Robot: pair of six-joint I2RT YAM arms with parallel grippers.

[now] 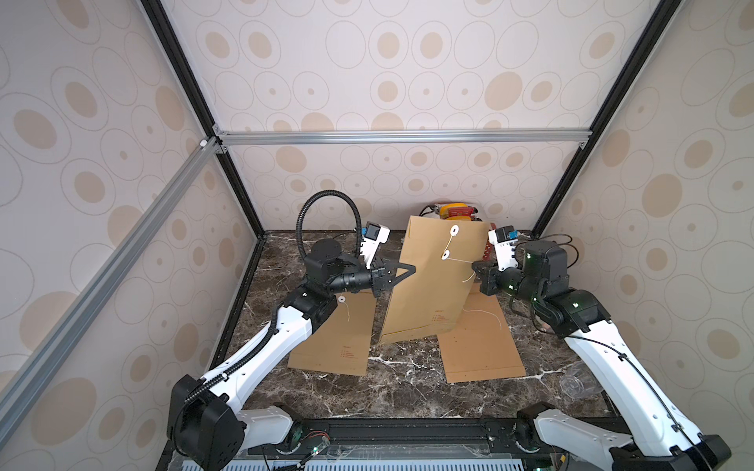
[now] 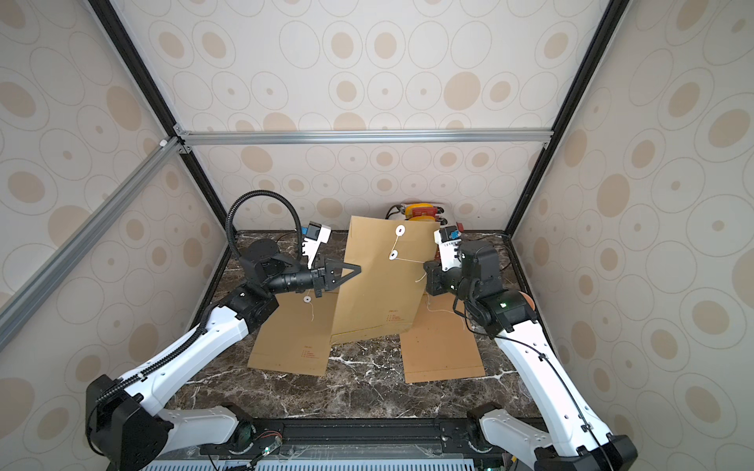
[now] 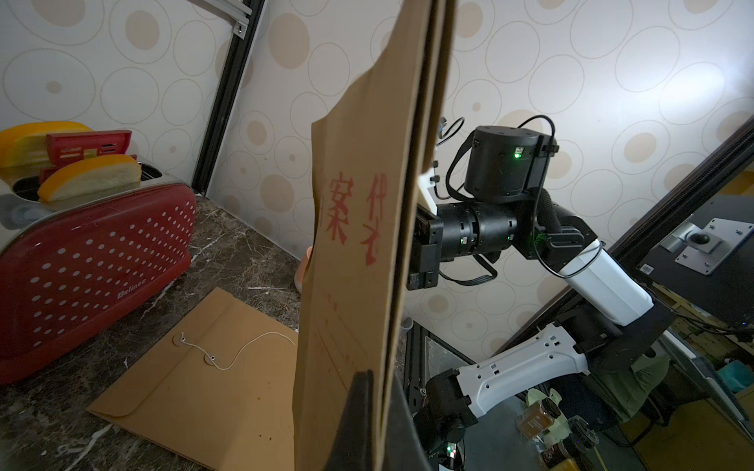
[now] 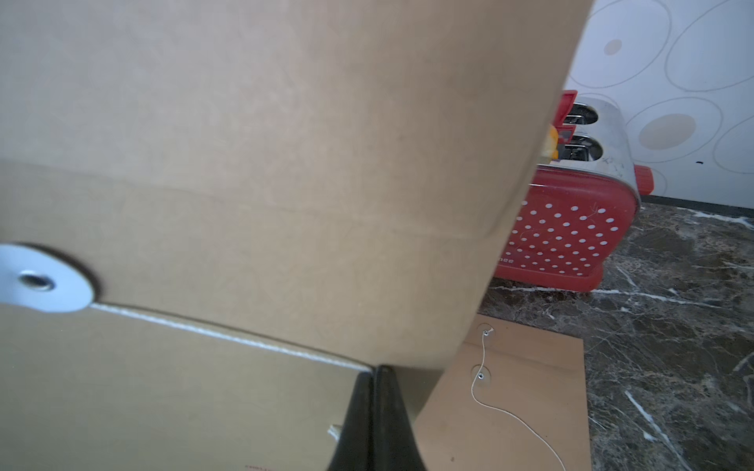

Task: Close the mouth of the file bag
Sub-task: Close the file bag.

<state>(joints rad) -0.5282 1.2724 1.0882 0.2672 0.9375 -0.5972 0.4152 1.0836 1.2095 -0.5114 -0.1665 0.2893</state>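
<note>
File bag (image 1: pixel 428 293) in left fingers (image 3: pixel 359 412), string (image 4: pixel 228 336) in right fingers (image 4: pixel 363 416)

Left claw (image 1: pixel 412 269) clamped, right claw (image 1: pixel 475 267) clamped, tips facing each other

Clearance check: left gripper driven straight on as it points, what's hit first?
The held file bag: the left gripper is shut on its edge. Beyond it, probably the right gripper, pinching the string at the far edge; depth unclear.
</note>
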